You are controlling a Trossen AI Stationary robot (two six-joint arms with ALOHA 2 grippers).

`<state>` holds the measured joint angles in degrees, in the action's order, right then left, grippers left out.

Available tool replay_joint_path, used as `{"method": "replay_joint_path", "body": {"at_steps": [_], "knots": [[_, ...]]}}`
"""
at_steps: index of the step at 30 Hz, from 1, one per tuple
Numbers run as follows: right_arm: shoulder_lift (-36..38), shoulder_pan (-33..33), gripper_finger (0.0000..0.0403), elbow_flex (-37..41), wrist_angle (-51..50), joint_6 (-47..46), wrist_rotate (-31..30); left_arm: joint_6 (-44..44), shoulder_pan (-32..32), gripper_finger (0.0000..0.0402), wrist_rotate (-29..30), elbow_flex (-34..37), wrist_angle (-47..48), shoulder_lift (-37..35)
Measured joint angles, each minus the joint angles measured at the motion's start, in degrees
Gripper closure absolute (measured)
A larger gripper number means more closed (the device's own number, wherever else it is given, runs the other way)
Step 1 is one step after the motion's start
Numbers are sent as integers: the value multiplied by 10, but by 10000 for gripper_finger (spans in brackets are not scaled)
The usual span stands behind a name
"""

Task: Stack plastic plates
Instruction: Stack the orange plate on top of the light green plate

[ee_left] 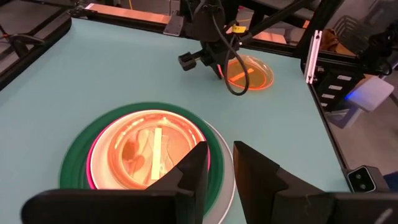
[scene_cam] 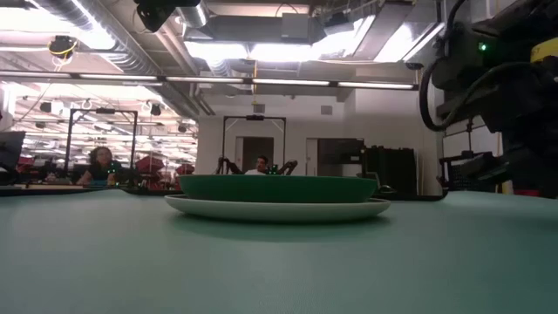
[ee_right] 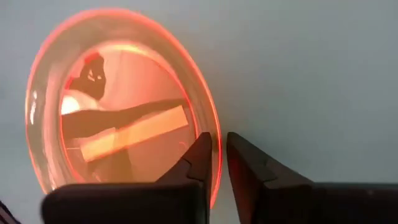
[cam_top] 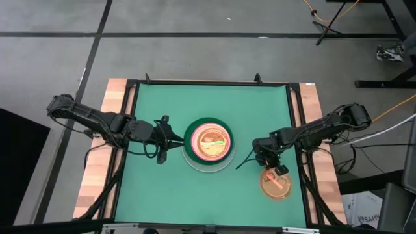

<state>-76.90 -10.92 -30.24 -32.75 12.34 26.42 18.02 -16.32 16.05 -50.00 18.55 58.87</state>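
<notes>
Plates are stacked at the middle of the green bench (cam_top: 156,188): a pale plate (cam_top: 224,162) lowest, a dark green plate (cam_top: 188,133) on it, smaller ones inside. Right of the stack, the right hand (ee_right: 214,163) pinches the rim of a lone orange plate (cam_top: 275,184). Left of the stack, the left hand (cam_top: 174,138) hangs with fingers slightly apart.

We are seeing a green table mat (cam_top: 162,188) framed by pale wood. At its centre, a white plate (cam_top: 194,162) is carrying a dark green plate (cam_top: 190,134), then pink, then glowing orange. Near the right edge, a translucent orange plate (cam_top: 275,184) is gleaming beneath the black right gripper (ee_right: 221,152).
</notes>
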Motion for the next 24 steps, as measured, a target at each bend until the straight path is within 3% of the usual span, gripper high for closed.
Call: {"method": "replay_joint_path", "body": {"at_steps": [8,24], "knots": [[0,0,400,-1,36,0,3,-2,0,331,0,0,0,0],[0,0,402,-2,157,-5,2,-2,0,331,0,0,0,0]]}}
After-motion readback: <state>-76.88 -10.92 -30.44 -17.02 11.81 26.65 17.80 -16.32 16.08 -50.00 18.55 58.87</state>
